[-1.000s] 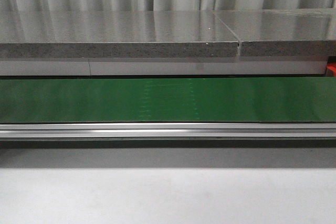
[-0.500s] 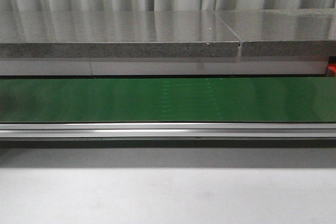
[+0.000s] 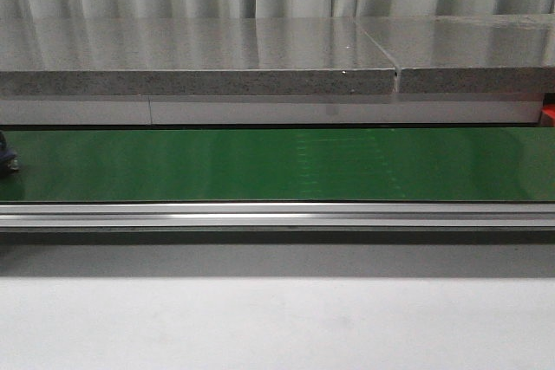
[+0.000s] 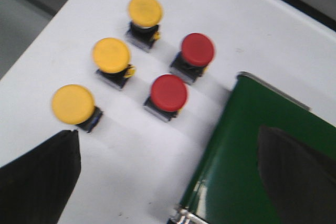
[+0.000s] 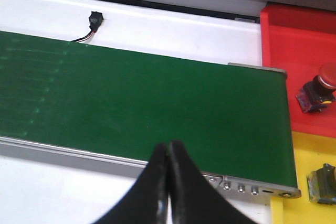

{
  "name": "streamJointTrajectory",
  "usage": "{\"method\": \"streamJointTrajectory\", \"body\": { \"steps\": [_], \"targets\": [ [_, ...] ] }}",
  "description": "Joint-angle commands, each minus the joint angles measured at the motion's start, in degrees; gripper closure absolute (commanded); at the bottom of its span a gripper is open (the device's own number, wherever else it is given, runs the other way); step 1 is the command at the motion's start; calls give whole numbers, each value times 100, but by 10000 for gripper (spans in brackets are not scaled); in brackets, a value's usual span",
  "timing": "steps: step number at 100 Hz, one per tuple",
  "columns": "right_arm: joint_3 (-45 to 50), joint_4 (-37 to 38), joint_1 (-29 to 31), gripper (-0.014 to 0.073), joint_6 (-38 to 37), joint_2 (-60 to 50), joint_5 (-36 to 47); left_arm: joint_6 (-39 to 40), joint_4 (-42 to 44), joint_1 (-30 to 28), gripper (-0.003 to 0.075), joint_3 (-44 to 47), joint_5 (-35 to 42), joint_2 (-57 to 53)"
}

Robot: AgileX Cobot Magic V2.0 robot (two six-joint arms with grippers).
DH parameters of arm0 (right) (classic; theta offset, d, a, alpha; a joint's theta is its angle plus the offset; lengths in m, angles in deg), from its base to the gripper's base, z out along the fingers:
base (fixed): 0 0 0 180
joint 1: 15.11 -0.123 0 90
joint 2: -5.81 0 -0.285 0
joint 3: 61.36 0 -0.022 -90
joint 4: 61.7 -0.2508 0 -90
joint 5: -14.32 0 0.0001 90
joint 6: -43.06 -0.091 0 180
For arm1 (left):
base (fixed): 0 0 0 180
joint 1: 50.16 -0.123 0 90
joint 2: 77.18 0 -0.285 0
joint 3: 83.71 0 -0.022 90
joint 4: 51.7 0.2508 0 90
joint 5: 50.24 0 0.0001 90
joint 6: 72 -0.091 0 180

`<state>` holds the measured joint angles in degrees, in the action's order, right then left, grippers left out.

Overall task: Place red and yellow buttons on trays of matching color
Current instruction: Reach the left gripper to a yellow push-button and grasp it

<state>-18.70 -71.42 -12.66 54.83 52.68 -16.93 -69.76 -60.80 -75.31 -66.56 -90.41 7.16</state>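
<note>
Three yellow buttons point(image 4: 111, 55) and two red buttons point(image 4: 168, 93) stand on the white table beside the end of the green belt point(image 4: 252, 145). My left gripper point(image 4: 168, 182) hovers above them, open and empty, one finger over the table and the other over the belt. At the belt's other end a red tray point(image 5: 294, 24) holds a red button point(image 5: 320, 90). The yellow tray point(image 5: 302, 150) next to it holds a button point(image 5: 321, 183), cut off by the frame edge. Near that end, my right gripper point(image 5: 167, 148) is shut over the belt's near rail, holding nothing.
The green conveyor belt point(image 3: 277, 165) runs across the front view, with a metal rail along its near side and a grey slab behind. A small dark object point(image 3: 7, 158) sits at the belt's far left edge. A black cable plug point(image 5: 95, 19) lies behind the belt.
A small dark object has come into the front view at the belt's left edge. Faint marks on the belt have drifted to the right.
</note>
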Motion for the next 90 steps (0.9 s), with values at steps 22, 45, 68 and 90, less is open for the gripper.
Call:
{"method": "streamJointTrajectory", "body": {
  "steps": [22,45,68,90],
  "targets": [
    [-154,10,-4,713,31,-22,373,52,-83,-902,48,186,761,191],
    [-154,10,-4,713,31,-22,373,52,-83,-1107,48,186,938,967],
    [-154,10,-4,713,31,-22,373,52,-131,-1107,48,174,1250,1515],
    [-154,10,-4,713,31,-22,373,20,-141,-1018,48,-118,1290,1926]
  ]
}}
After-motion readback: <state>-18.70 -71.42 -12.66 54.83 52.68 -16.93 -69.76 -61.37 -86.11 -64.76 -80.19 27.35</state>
